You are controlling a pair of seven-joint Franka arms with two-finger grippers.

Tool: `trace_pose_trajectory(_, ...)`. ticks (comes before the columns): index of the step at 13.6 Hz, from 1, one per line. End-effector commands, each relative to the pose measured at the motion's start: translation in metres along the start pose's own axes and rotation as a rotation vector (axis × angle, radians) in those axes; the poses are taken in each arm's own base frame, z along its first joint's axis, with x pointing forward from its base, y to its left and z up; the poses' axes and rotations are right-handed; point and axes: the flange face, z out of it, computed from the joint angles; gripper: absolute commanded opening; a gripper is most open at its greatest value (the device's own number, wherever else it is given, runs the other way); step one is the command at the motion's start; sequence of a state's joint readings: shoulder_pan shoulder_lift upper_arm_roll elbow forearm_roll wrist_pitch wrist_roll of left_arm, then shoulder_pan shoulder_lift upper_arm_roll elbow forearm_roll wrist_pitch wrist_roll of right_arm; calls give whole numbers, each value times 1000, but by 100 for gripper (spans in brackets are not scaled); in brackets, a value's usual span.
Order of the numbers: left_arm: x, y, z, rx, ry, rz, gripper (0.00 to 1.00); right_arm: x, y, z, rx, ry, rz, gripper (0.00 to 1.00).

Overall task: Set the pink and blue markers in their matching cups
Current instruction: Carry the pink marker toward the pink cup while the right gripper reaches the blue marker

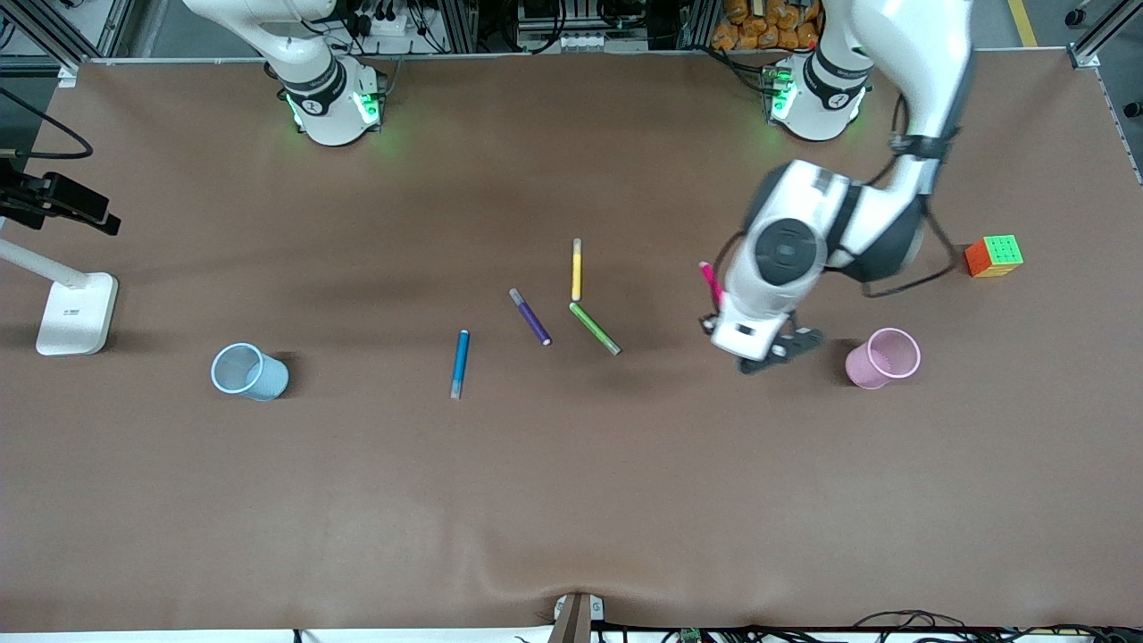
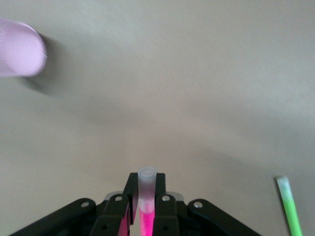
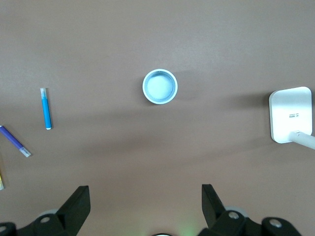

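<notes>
Two arms on this one, and only the left is busy. The left gripper (image 2: 143,209) is up in the air with its fingers (image 2: 165,216) pinched tight on the pink marker (image 1: 712,284). In the left wrist view the marker's pale end pokes out just past the fingertips, so it's a solid clamp on the magenta barrel. From the front camera, the marker sticks out of the hand at a tilt.

The pink cup (image 1: 882,358) stands upright on the table, a bit off from the held marker toward the left arm's end, not under the gripper. The wrist view catches it as a blurry pink shape at the edge. The green marker (image 1: 595,328) lies flat on the table on the gripper's other flank, toward the middle, with the yellow marker (image 1: 577,269) and the purple marker (image 1: 530,316) close by it.

The right gripper (image 3: 142,204) waits up high, fingers spread wide with nothing between them. It hangs over the table near the blue cup (image 3: 160,86), which its wrist camera looks straight down into. The blue marker (image 1: 459,363) lies flat on the table, well apart from that cup and off toward the middle, near the purple one.

A white lamp base (image 1: 77,313) sits past the blue cup at the right arm's end, and a colour cube (image 1: 993,255) near the pink cup.
</notes>
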State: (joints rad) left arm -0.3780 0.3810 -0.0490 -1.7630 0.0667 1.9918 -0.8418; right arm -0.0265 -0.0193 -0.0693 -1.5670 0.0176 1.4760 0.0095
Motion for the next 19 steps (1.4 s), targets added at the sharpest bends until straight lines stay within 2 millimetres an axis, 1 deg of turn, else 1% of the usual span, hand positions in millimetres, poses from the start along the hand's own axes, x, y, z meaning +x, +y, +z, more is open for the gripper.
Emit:
trace_pose_trajectory(1, 28, -26, -26, 7, 9, -15, 0, 0, -2, 0, -3, -2, -13, 100)
trace_pose_trajectory(2, 35, -29, -30, 14, 15, -18, 0, -1, -8, 0, -5, -8, -33, 100)
trace_pose_trajectory(3, 53, -47, -33, 47, 46, -15, 0, 0, -17, 5, -5, -19, -74, 100)
trace_pose_trajectory(4, 61, -56, -38, 84, 84, 18, 0, 5, -25, 15, -6, -39, -98, 100)
trace_pose_trajectory(6, 67, -63, -41, 108, 93, 34, 0, 21, -57, 41, -7, -64, -146, 100)
trace_pose_trajectory(7, 76, -78, -43, 114, 91, 41, 0, 29, -72, 52, -11, -55, -162, 100)
trace_pose_trajectory(8, 84, -88, -46, 111, 93, 50, 0, 37, -83, 68, -14, -56, -172, 100)
trace_pose_trajectory(9, 91, -92, -52, 109, 107, 35, 0, 41, -95, 86, -17, -55, -180, 100)
trace_pose_trajectory(10, 101, -103, -53, 121, 121, 19, 0, 43, -109, 105, -19, -43, -186, 100)
trace_pose_trajectory(11, 109, -114, -55, 158, 151, 21, 0, 46, -122, 130, -22, -38, -185, 100)
trace_pose_trajectory(13, 124, -134, -57, 207, 195, 14, 0, 64, -141, 175, -31, -38, -202, 100)
trace_pose_trajectory(14, 127, -138, -59, 209, 211, 19, 0, 72, -150, 193, -33, -27, -213, 100)
trace_pose_trajectory(15, 129, -141, -63, 213, 236, 23, 0, 78, -165, 211, -34, -14, -232, 100)
trace_pose_trajectory(16, 136, -150, -66, 210, 261, 6, 0, 84, -181, 234, -38, -8, -254, 100)
trace_pose_trajectory(17, 144, -161, -69, 205, 287, -7, 0, 87, -204, 256, -39, 9, -273, 100)
trace_pose_trajectory(19, 151, -175, -65, 241, 344, -6, 0, 85, -243, 299, -49, 18, -245, 100)
